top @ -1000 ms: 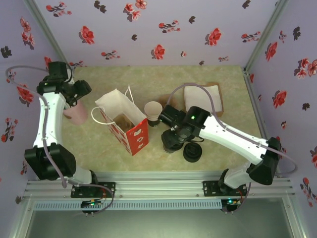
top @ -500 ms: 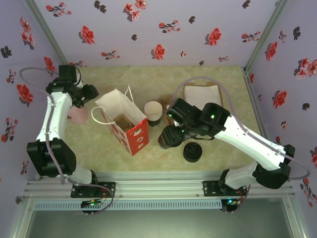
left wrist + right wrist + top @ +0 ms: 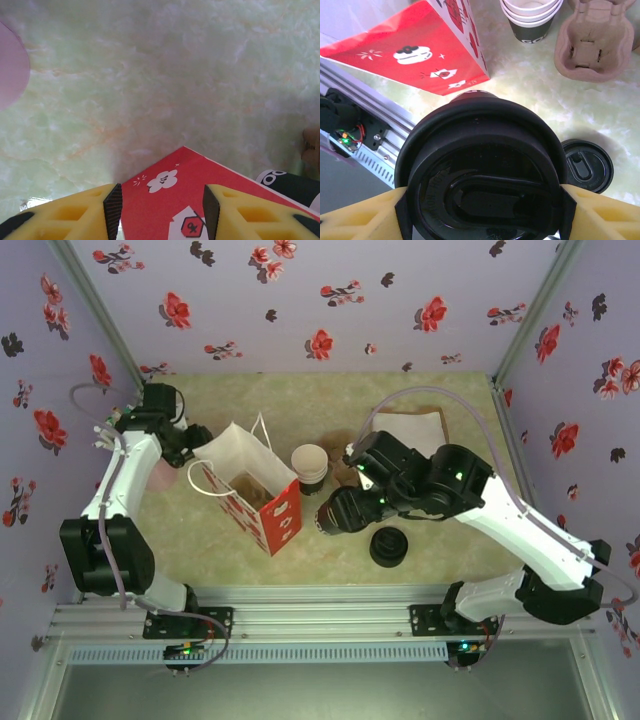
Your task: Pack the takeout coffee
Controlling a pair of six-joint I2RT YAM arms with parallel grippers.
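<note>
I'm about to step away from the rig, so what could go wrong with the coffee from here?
The right gripper seems to hold the black-lidded paper coffee cup by its lid, which might pop off. The red and white paper bag has a narrow mouth, and the left gripper is open at its edge, so the cup may snag and topple it.

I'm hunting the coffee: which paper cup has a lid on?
The one with the round black plastic lid, in the right claw; the stacked cream cups are lidless.
</note>
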